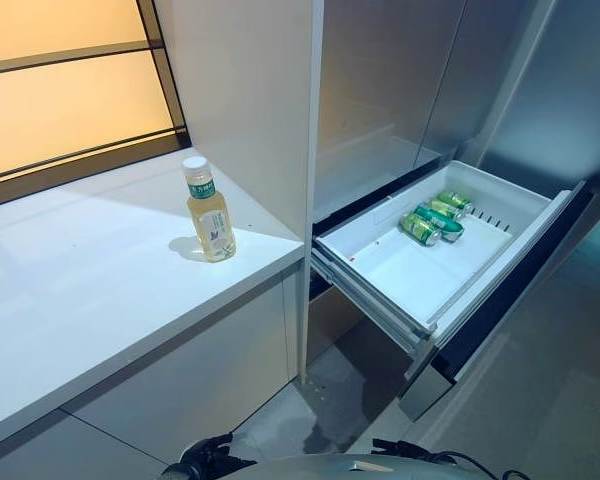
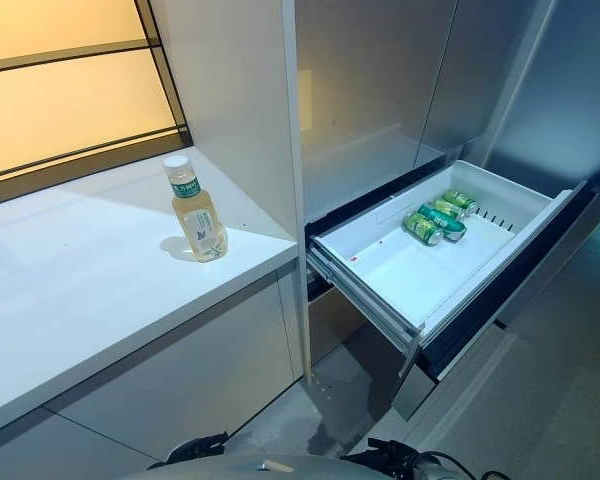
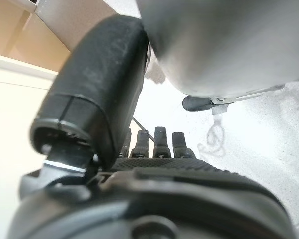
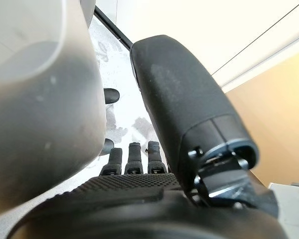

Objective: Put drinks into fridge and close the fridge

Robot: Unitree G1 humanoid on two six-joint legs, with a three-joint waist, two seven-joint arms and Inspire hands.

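Note:
A bottle point(image 1: 210, 215) of pale yellow drink with a white cap stands upright on the white counter point(image 1: 80, 290), near its right end. To its right the fridge's lower drawer point(image 1: 410, 272) is pulled out, white inside, with green cans point(image 1: 435, 217) lying at its far end. My left hand point(image 3: 162, 167) hangs low over the floor, fingers straight, holding nothing. My right hand point(image 4: 134, 177) hangs the same way, open and empty. Both hands are far from the bottle and the drawer.
A white upright panel point(image 1: 250, 100) stands between the counter and the steel fridge doors point(image 1: 400, 70). The drawer's dark front panel point(image 1: 510, 290) juts out over the grey floor point(image 1: 320, 400). A warm-lit shelf unit runs behind the counter.

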